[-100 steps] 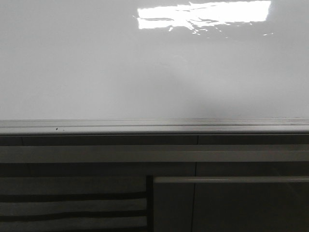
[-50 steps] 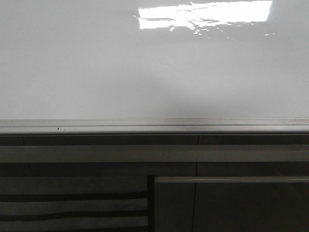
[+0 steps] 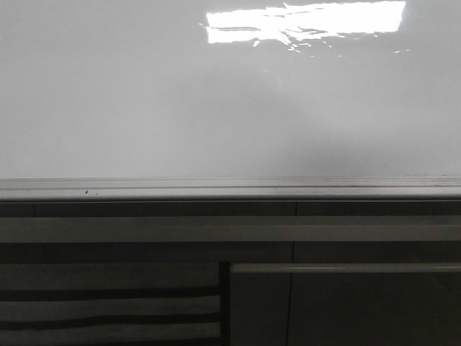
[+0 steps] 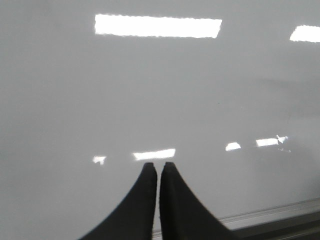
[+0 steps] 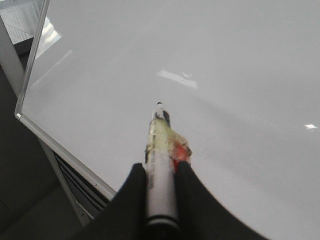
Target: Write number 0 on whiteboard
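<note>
Although the marker pen (image 5: pixel 161 165) was clamped between the fingers of the right gripper (image 5: pixel 161 172), no stroke of the number 0 could be found on the whiteboard (image 3: pixel 144 108) in any view. The pen's black tip was pointed out over the glossy white surface, near the board's silver-grey frame (image 5: pixel 60 145); whether the tip was touching the board could not be told. The left gripper (image 4: pixel 159 167) was seen pressed closed on nothing, its two dark fingertips almost meeting above the same white surface. In the front view only bare board, a bright light reflection (image 3: pixel 306 21) and the dark panelled furniture (image 3: pixel 144 288) below the frame were shown; neither arm was in it. The step in hand was judged to be the approach before the first stroke. For the next move, the tip would have to be brought onto the surface and kept in contact while a closed loop was traced.
</note>
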